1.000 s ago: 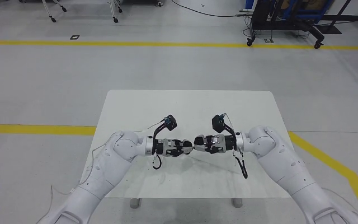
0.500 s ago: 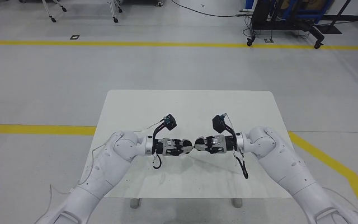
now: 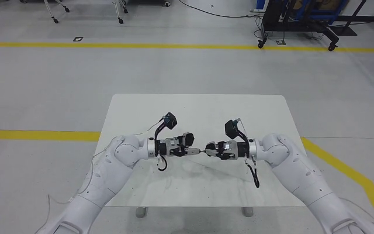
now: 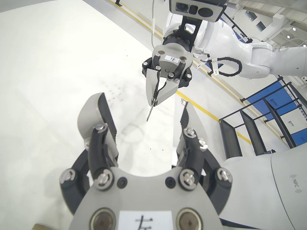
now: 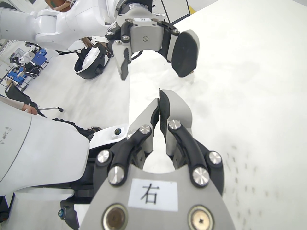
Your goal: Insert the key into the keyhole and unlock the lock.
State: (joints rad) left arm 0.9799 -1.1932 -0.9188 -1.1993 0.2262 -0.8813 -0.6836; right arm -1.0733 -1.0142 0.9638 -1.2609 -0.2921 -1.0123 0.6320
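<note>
**Operator:** Currently, what are you holding?

**Me:** Obs.: my right gripper (image 5: pixel 159 101) is closed tight on the key (image 4: pixel 149 114). It pinches the head, and the blade sticks out past the tips toward my left gripper (image 5: pixel 153 72). The left gripper is spread wide with nothing in it. Both hang above the middle of the worktop (image 3: pixel 245 111), facing each other, near but apart.

**Operator:** Which step is this?

**Me:** Judged: handover from left to right, just made. The blade's tip sits in open air just short of my left gripper and enters nothing.

**Operator:** What does the next move call for?

**Me:** A lock gripped firmly on the left, keyhole turned to face the blade. Then I line the blade up with the slot, push straight in and twist from the wrist. Risk: the blade is thin and my pinch is small, so a skewed approach could pivot the key in my grip.
</note>
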